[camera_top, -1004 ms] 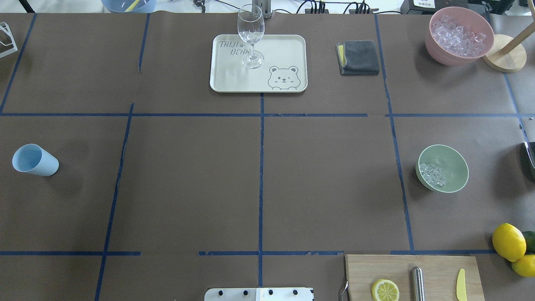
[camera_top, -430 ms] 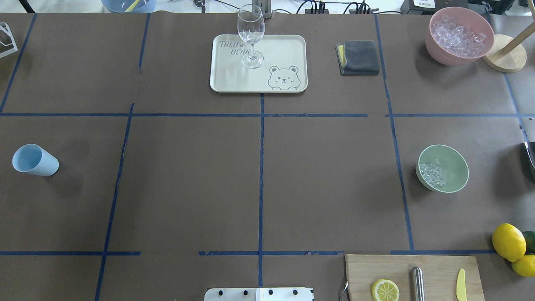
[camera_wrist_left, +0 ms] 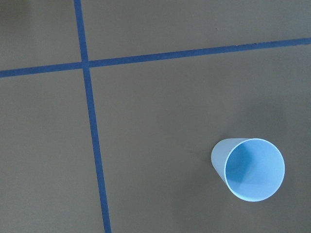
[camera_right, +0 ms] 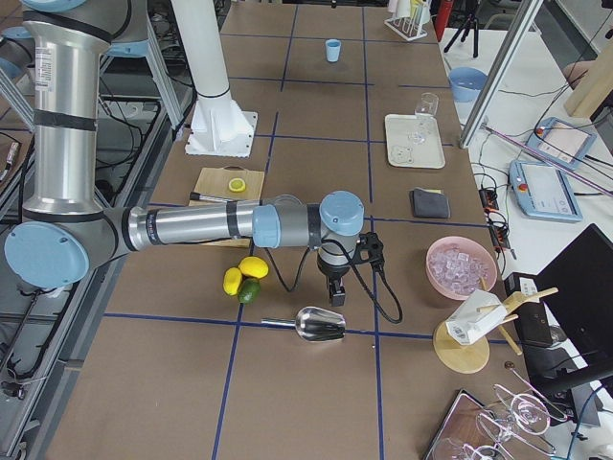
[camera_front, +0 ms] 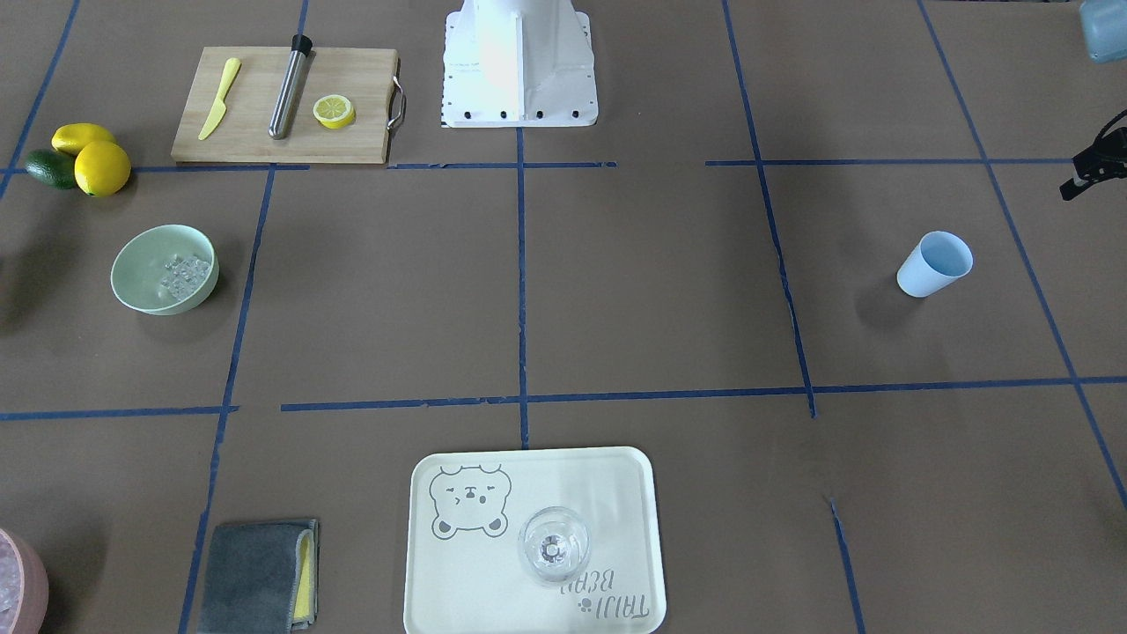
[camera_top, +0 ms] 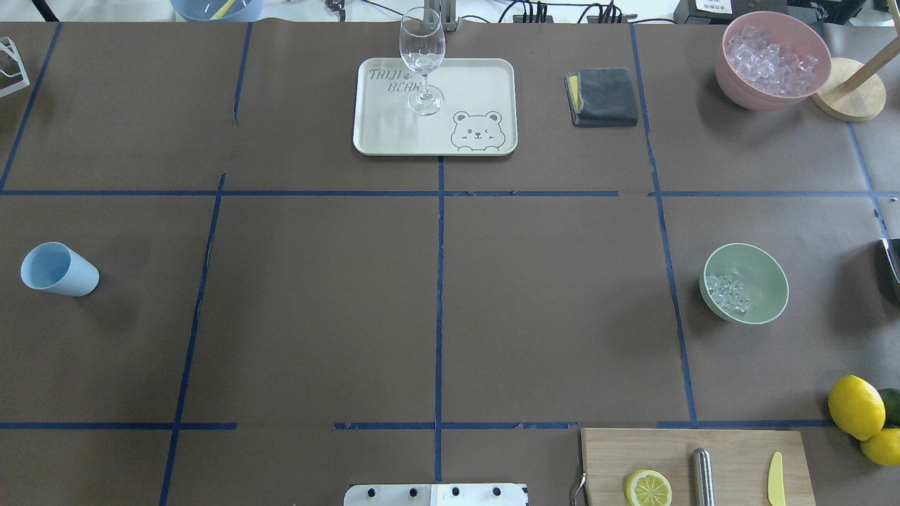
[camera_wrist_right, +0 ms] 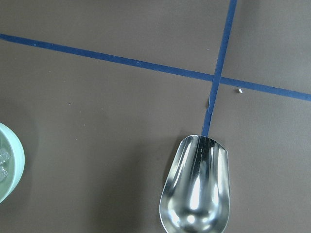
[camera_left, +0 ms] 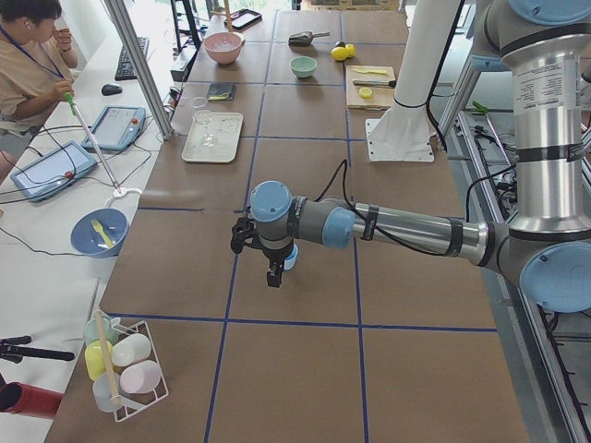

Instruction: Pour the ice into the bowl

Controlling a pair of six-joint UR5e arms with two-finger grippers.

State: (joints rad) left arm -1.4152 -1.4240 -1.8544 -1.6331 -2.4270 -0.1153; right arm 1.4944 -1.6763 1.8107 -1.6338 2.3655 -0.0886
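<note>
A small heap of ice sits inside the green bowl, banked against the bowl's wall on the side nearer the middle of the worktop. The bowl stands close to the worktop's edge on the robot's right. An empty metal scoop lies flat on the brown paper just beyond the bowl toward that edge, hollow side up. With the scoop set down bare and the cubes in the bowl, the pour looks finished. The right claw hangs over the scoop and grips nothing that can be seen. The side view does not show whether its fingers are spread or pressed together. The ice is therefore low and off to one side of this claw, near but not touching, with the bowl's rim and a couple of cubes in the wrist camera's frame. At the opposite edge the left claw hovers by an upright blue cup, which stands alone and seemingly empty, and the claw's state cannot be told either. A pink tub of spare ice stands in the far right corner.
</note>
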